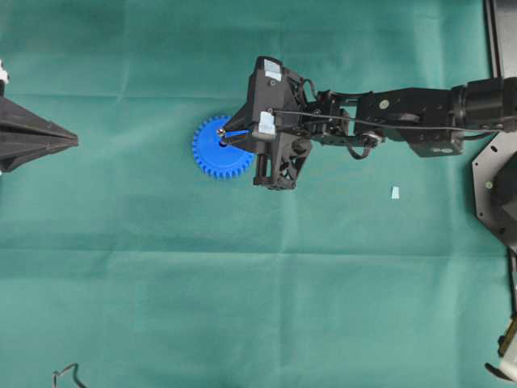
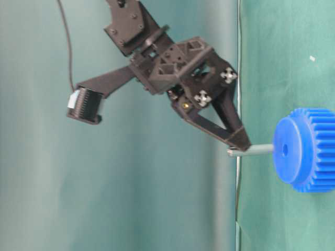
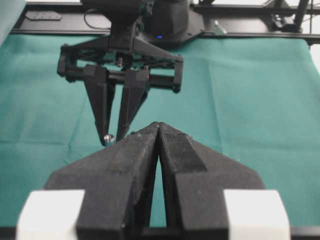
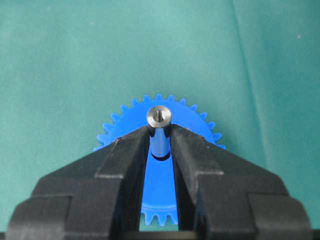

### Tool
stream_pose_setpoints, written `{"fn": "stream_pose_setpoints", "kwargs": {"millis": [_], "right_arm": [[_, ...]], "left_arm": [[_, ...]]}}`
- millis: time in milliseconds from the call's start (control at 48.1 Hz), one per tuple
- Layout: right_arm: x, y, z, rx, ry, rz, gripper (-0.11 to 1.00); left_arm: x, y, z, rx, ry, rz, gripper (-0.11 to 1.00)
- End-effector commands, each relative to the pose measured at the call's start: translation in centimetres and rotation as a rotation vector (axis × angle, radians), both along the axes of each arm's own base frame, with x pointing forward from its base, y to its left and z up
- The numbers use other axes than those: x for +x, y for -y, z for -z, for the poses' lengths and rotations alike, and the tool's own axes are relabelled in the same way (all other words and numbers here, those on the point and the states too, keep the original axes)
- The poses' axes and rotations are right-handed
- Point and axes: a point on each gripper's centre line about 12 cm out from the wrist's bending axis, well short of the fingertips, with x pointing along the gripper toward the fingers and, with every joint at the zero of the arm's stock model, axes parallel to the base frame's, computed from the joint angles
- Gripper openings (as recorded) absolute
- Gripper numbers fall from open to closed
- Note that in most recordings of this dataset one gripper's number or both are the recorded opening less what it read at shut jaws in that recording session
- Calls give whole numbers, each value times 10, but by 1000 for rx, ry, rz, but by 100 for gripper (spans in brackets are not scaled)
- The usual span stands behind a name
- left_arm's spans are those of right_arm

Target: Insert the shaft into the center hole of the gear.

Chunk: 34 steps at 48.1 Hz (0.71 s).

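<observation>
Two arms here but only one is doing anything. Nearest me, the left gripper (image 3: pixel 159 131) sits parked at the edge of the cloth with its jaws pressed together, holding nothing and well apart from the action. Further out, the right gripper (image 4: pixel 160 131) is clamped on the shaft (image 2: pixel 252 150), pinching it near the top end so the pin's flat silver end face pokes out just past the fingertips. Right below that is the gear (image 1: pixel 220 149), lying flat on the green cloth (image 1: pixel 161 283). The shaft's long axis runs straight down toward the gear's face, and from the table-level view its lower tip looks to be still short of the center hole (image 2: pixel 285 150). Looks like the remaining move is simply pushing along that axis, keeping the pin square to the gear
</observation>
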Motion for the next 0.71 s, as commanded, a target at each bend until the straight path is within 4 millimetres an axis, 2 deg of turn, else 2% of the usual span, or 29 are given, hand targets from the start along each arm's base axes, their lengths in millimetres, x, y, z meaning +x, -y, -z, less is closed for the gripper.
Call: {"fn": "stream_pose_setpoints", "kwargs": {"millis": [0, 291, 686], "right_arm": [[8, 1, -10, -2, 51, 5, 21], [11, 3, 10, 1, 22, 13, 21], [12, 4, 25, 5, -10, 13, 21]], "left_arm": [[3, 0, -9, 3, 23, 2, 0], [3, 0, -9, 3, 21, 2, 0], [3, 0, -9, 3, 23, 2, 0]]}}
